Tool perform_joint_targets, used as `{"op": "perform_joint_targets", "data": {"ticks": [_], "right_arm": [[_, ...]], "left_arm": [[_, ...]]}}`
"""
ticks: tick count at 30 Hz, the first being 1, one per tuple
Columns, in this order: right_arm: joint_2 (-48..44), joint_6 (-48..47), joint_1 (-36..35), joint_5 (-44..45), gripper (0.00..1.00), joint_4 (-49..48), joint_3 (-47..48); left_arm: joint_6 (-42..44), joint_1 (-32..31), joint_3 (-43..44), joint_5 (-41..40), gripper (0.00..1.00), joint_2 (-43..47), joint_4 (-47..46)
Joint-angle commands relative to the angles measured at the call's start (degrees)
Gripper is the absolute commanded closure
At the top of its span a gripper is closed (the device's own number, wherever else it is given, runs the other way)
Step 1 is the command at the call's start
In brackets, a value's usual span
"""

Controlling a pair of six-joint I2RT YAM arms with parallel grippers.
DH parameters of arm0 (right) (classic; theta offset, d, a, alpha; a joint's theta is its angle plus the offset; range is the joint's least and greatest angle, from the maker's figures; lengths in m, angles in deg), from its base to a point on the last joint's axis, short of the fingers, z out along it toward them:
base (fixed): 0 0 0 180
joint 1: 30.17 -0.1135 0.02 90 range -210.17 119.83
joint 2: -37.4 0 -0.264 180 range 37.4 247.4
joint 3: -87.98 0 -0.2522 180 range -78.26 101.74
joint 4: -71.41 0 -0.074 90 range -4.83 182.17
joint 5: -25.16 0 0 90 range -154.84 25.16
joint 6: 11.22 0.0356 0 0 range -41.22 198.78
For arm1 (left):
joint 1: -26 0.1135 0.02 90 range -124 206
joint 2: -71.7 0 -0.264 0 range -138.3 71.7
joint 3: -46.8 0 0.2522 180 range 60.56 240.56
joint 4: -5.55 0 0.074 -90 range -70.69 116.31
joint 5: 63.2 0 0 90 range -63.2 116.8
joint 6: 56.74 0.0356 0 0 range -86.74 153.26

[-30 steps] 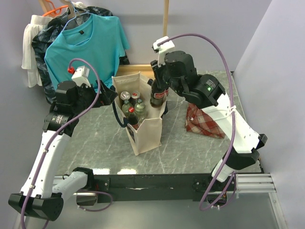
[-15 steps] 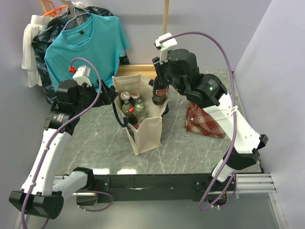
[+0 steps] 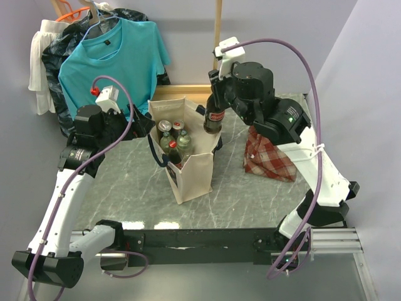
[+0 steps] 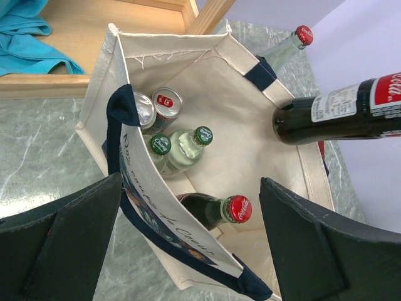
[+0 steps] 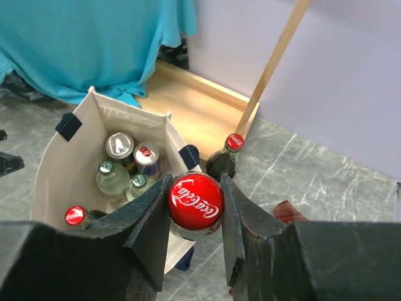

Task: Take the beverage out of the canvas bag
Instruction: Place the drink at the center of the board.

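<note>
Jaws of the right gripper [image 5: 195,204] clamp the neck of the cola bottle [image 3: 213,118]. It hangs upright, cap up, above the far right corner of the canvas bag [image 3: 194,177]. The left gripper [image 4: 191,207] holds its jaws wide over the bag.

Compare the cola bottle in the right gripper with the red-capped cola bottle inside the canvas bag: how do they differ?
The held cola bottle hangs above the rim of the canvas bag; the bagged cola bottle sits inside, only neck and cap showing. The jaws of the right gripper clamp the held one's neck; no gripper holds the bagged one. Both are dark with red caps.
</note>
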Motion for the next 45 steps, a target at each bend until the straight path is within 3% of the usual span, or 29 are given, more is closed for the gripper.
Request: {"op": "perform_joint_targets", "data": {"ticks": [1, 16, 22, 30, 45], "right_arm": [[-6.63, -4.65, 0.89, 6.12, 1.00, -16.23, 6.03], [-7.16, -7.98, 0.89, 9.38, 1.00, -17.72, 7.79], [-8.65, -8.43, 1.59, 11.22, 1.00, -20.62, 2.25], [-9.71, -1.93, 12.03, 4.64, 1.00, -20.71, -6.44], [-6.28, 5.45, 24.09, -8.72, 1.00, -28.09, -17.26]], "left_arm": [[0.29, 0.02, 2.00, 0.83, 0.04, 0.72, -2.39], [0.38, -0.06, 1.82, 0.48, 0.04, 0.81, -2.12], [0.02, -0.06, 1.38, 0.56, 0.04, 0.81, -2.56], [0.02, -0.06, 1.38, -0.14, 0.04, 0.81, -2.21], [-0.50, -0.06, 1.03, -0.40, 0.04, -0.95, -2.48]]}}
